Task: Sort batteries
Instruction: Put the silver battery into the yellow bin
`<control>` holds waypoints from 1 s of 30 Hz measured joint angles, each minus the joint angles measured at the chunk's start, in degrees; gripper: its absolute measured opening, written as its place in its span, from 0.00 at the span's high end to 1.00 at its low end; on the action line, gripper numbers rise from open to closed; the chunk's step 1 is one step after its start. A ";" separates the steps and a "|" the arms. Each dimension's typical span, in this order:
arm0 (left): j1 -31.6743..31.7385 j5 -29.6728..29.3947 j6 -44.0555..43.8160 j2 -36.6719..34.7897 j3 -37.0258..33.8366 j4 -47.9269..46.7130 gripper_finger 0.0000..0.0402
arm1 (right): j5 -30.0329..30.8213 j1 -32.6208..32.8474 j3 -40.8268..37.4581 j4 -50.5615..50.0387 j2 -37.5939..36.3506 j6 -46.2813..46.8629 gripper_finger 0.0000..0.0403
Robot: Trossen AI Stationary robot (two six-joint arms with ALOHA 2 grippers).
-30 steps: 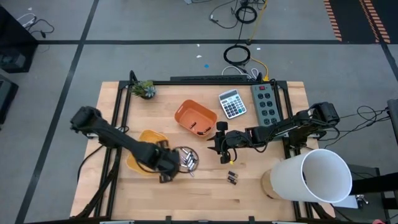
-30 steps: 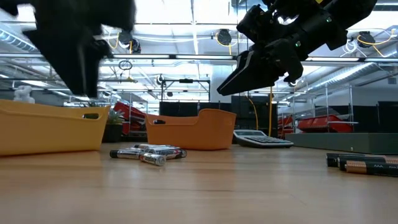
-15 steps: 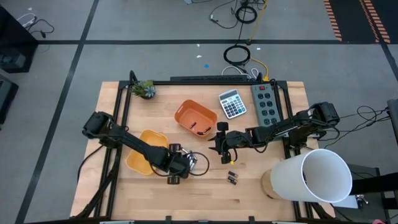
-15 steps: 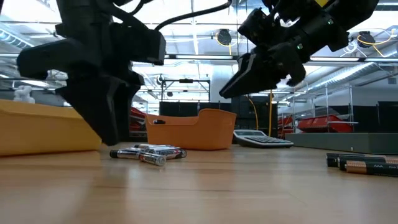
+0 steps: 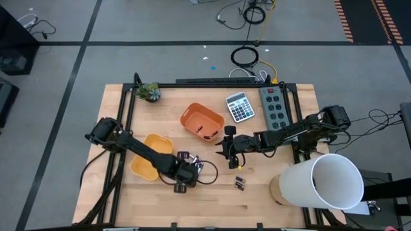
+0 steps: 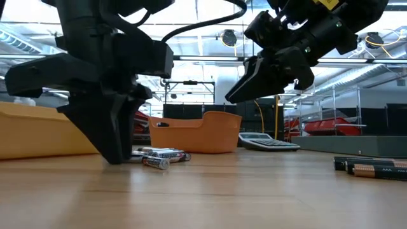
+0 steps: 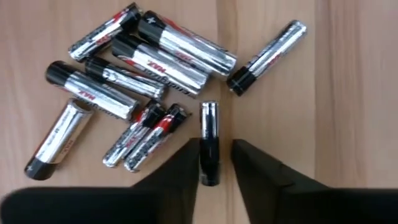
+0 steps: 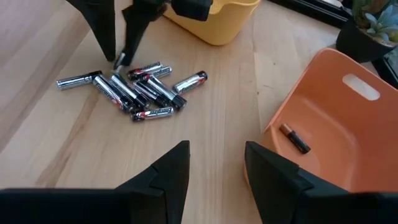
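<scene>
Left gripper (image 7: 209, 163) is down at the table beside the heap of silvery batteries (image 7: 143, 74), its fingers parted just wide enough to straddle one thin battery (image 7: 209, 142) lying at the heap's edge, not yet pinched. Right gripper (image 8: 214, 163) hovers open and empty near the orange bin (image 8: 336, 118), which already holds two dark batteries (image 8: 294, 138). If the closing fingers brush the two thin cells just beside the target, they could roll it askew and cause a missed or crooked grasp.
</scene>
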 joint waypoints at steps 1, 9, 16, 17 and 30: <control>-0.04 0.05 0.00 0.13 0.02 0.07 0.79 | 0.02 0.00 0.00 0.03 0.00 0.00 0.64; 0.15 1.45 -2.53 -0.61 -0.04 -0.59 0.96 | 0.01 0.00 0.00 0.00 0.00 0.08 0.64; 0.03 2.79 -6.96 -2.81 -0.39 -4.51 0.96 | 0.00 0.09 -0.04 -0.02 0.00 0.20 0.64; 0.03 2.79 -7.35 -3.31 -0.39 -4.42 0.96 | 0.00 0.11 -0.04 -0.02 0.00 0.28 0.64; 1.23 -1.48 -11.41 -13.70 2.73 -18.56 1.00 | 0.00 0.10 -0.07 0.02 0.00 0.83 0.64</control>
